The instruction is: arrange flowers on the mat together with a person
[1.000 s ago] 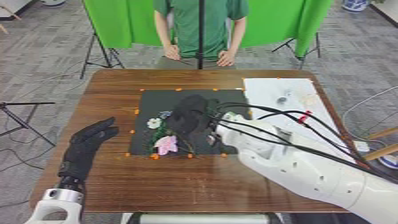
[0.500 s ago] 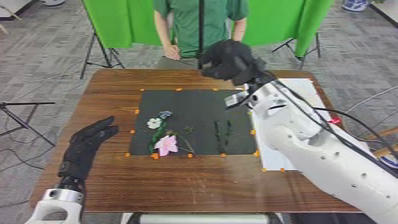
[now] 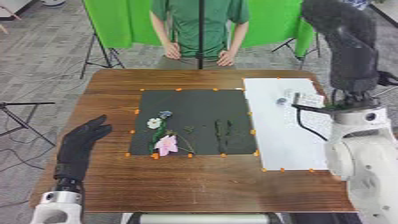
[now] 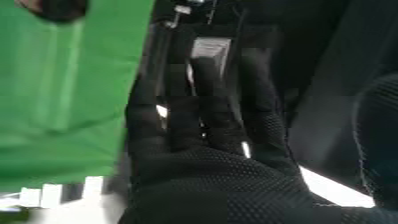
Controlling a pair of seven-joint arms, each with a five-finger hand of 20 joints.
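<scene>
Black mat [image 3: 191, 101]: you are seeing it lying flat on the brown wooden table [image 3: 222, 185], with orange tabs marking its edges.
Left-side flowers: the blue flower [image 3: 165, 114] is sitting farthest from you, the white flower [image 3: 154, 123] is lying just beside it, and the pink flower [image 3: 166, 144] is lying nearest the mat's near edge. Green stems are running among them.
Right-side greenery: two dark green sprigs [image 3: 223, 134] are lying side by side, roughly parallel, pointing toward the far edge.
White sheet [image 3: 280, 135]: it is lying to the right of the mat and is carrying a small dark item [image 3: 282, 101], too small to identify.
Right hand [image 3: 345, 47]: you are keeping it open, with straight fingers gripping nothing, beyond the sheet and well apart from the mat.
Left hand [image 3: 78, 142]: it is waiting open at the table's left side, holding nothing.
Progress: you are likely past the middle of the task; both groups are lying on the mat.
Remaining: the sprigs are showing no blossoms, so they are probably awaiting flower heads.
</scene>
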